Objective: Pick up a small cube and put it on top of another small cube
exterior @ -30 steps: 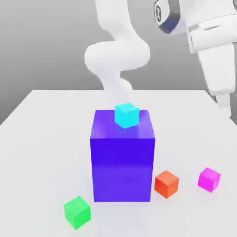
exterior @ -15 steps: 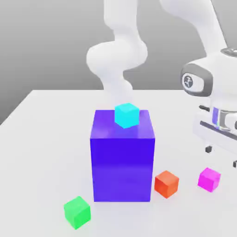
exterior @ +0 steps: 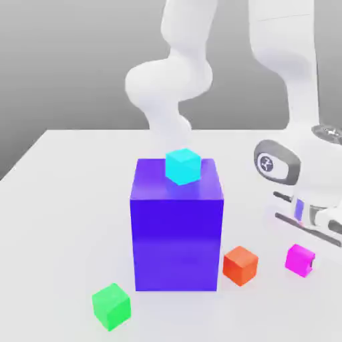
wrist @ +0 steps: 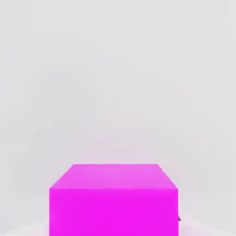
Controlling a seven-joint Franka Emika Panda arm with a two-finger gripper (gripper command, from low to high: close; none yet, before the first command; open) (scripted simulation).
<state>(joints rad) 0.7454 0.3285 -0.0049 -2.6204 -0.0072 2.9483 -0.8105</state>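
The small cube [exterior: 297, 258], plain magenta, rests on the white table at the exterior view's right. My gripper [exterior: 304, 262] has come down over it from above, and a dark fingertip [exterior: 311, 266] presses against its right side. The jaws are shut on this cube, which still sits on the table. The hand view looks at the same magenta cube [wrist: 113, 200] from very close. An orange-red cube [exterior: 240, 265] of the same size lies just to its left, a short gap apart.
A tall purple block [exterior: 177, 234] stands mid-table with a cyan cube [exterior: 183, 165] on top. A green cube [exterior: 111, 306] lies near the front left. The arm's white links [exterior: 170, 87] rise behind the block.
The hand dropped from high at the right down to the magenta cube. Its jaws went from wide open to closed on the cube.
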